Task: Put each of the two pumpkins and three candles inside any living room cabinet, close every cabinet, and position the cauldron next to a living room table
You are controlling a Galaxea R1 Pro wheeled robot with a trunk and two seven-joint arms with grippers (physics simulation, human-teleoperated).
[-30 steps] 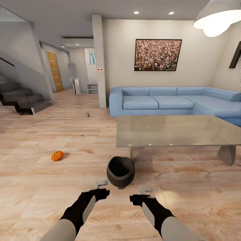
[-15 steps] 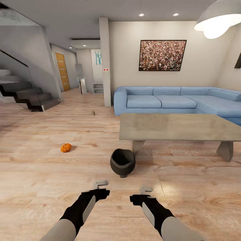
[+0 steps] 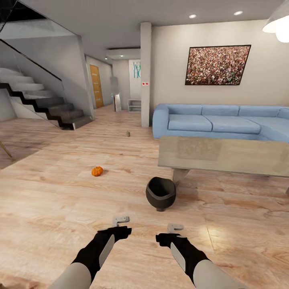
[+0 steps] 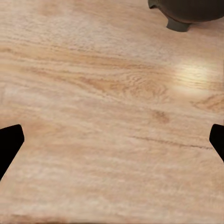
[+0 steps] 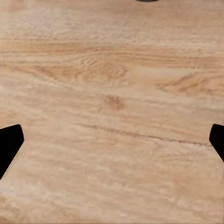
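Note:
One orange pumpkin (image 3: pixel 96 171) lies on the wooden floor, left of and beyond my arms. The black cauldron (image 3: pixel 161 193) stands on the floor by the near left corner of the low grey table (image 3: pixel 224 154), ahead of my right gripper. Its foot and underside (image 4: pixel 186 11) show at the edge of the left wrist view. My left gripper (image 3: pixel 125 232) (image 4: pixel 112 140) and right gripper (image 3: pixel 159 239) (image 5: pixel 112 140) hover low over bare floor, both open and empty. A small brown thing (image 3: pixel 128 134) stands far off on the floor, too small to name. The cabinet is out of view.
A blue corner sofa (image 3: pixel 216 122) stands behind the table. A white pillar (image 3: pixel 145 74) rises left of the sofa. Dark stairs (image 3: pixel 48 106) with a glass rail climb at the left, and a hallway with an orange door (image 3: pixel 95 85) runs behind.
The whole picture has slid to the right and everything looks smaller, so the camera has turned left and backed off. Pumpkin, cauldron and table stay put, and both arms hold their pose.

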